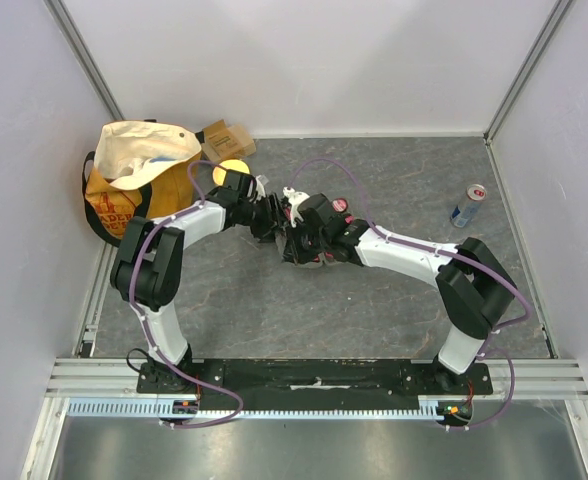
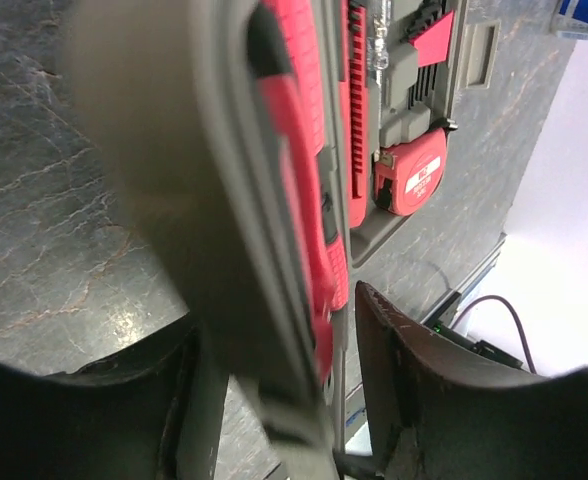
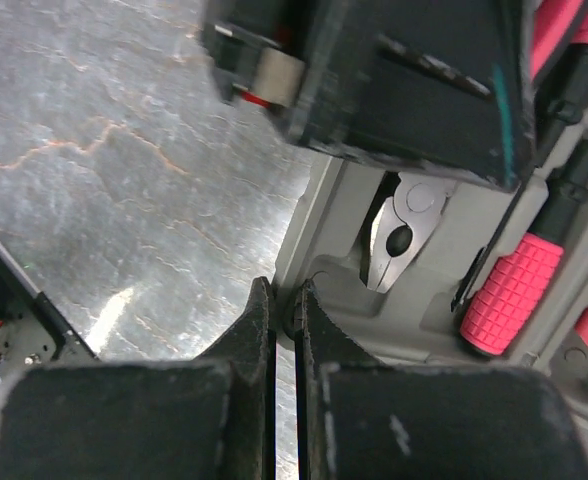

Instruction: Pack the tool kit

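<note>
Tote bag (image 1: 139, 185) far left, can (image 1: 467, 205) far right.

Both arms (image 1: 189, 225) (image 1: 414, 255) bent inward, right fingers (image 3: 249, 345) seemingly closed.

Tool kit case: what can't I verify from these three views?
- Top external: the case is almost wholly covered by both arms' wrists; its slots are unreadable.
- Left wrist: the case edge is blurred close up; whether the left fingers touch it is unclear.
- Right wrist: pliers partly hidden beneath a black block.
</note>
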`<state>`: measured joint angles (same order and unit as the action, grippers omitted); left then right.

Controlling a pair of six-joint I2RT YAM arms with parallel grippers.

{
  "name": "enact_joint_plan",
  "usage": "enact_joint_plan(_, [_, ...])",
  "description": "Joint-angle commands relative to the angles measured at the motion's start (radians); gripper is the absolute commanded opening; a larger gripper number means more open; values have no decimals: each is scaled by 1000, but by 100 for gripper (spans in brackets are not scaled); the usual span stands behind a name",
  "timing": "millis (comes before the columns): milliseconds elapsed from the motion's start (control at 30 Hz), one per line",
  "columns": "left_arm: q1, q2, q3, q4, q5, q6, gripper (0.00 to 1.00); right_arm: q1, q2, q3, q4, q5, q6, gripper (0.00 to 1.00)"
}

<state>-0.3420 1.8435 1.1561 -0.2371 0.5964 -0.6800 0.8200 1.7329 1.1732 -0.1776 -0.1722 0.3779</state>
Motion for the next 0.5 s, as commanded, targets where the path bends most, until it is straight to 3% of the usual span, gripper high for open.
enact_joint_plan(0, [-6,25,47,1,-27,42,58,13,-52,69,128,-90,0,0])
enact_joint_plan(100, [-6,31,54,-2,-32,40,59,13,-52,72,133,-92,-1,0])
enact_joint_plan(300, [-6,7,66,-25,-49,51,39,13,-27,91,83,-37,7,0])
enact_joint_plan(400, [-6,3,88,-74,-67,83,30,13,-19,95,46,23,16,7])
enact_joint_plan(467, [-5,3,108,-117,-81,109,26,13,-18,98,24,68,22,20])
